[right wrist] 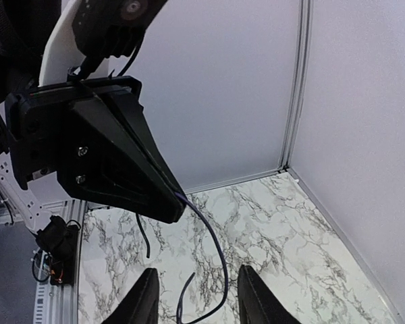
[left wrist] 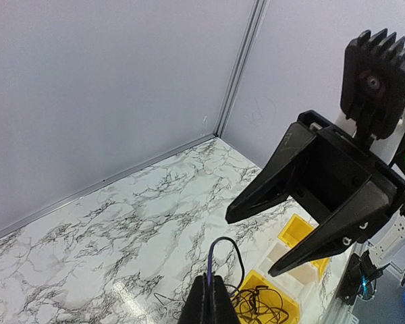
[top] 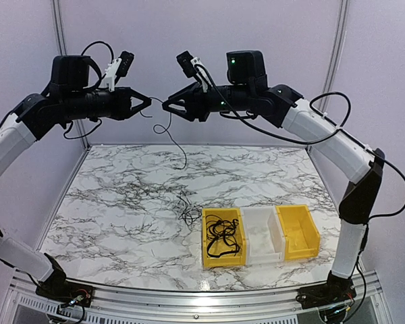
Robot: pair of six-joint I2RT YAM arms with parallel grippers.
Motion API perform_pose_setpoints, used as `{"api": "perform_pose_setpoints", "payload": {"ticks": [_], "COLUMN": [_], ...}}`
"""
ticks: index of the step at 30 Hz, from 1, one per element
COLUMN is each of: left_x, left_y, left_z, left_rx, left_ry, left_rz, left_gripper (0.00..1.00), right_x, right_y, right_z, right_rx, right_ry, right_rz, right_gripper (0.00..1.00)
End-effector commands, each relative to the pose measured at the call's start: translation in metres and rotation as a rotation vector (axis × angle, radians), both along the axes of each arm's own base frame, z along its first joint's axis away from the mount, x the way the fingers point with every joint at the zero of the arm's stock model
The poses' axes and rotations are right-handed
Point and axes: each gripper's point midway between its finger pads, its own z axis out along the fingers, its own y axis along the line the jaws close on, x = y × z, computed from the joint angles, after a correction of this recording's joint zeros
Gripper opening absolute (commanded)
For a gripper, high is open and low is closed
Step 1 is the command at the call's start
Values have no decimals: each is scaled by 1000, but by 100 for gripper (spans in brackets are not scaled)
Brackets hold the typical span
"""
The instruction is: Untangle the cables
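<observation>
Both arms are raised high above the table, tips facing each other. My left gripper (top: 147, 102) (left wrist: 211, 280) is shut on a thin dark cable (top: 170, 128) (left wrist: 227, 244), which loops out of its tip and hangs down toward the table. My right gripper (top: 169, 108) (right wrist: 197, 287) is open just in front of it. A loop of that cable (right wrist: 217, 251) hangs between the right fingers, touching neither. A small tangle of thin cables (top: 187, 212) lies on the marble table. More black cables (top: 222, 236) lie in the left yellow bin.
Three bins stand side by side near the front: a yellow bin (top: 209, 260), a white bin (top: 263, 236) and another yellow bin (top: 300, 233). Grey walls close off the back and sides of the marble table (top: 121, 196).
</observation>
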Motion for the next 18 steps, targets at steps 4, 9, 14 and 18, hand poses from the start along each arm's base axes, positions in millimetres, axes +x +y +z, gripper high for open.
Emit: {"api": "perform_pose_setpoints", "payload": {"ticks": [4,9,14,18], "left_x": [-9,-8,-3,7], "left_y": [4,4,8,16], "left_z": [27,23,16,-7], "left_rx": [-56,-51,-44,-3], "left_ry": [-68,-66,-67,-61], "left_rz": [-8,-4,35,103], "left_gripper": [0,0,26,60], "right_x": [10,16,20,26], "right_y": [6,7,-1,-29], "right_z": [-24,-19,-17,-24], "right_rx": [-45,-28,-29,-44], "right_ry": [39,33,34,69], "right_rz": [-24,-46,-67,-88], "right_gripper": [43,8,0,0]}}
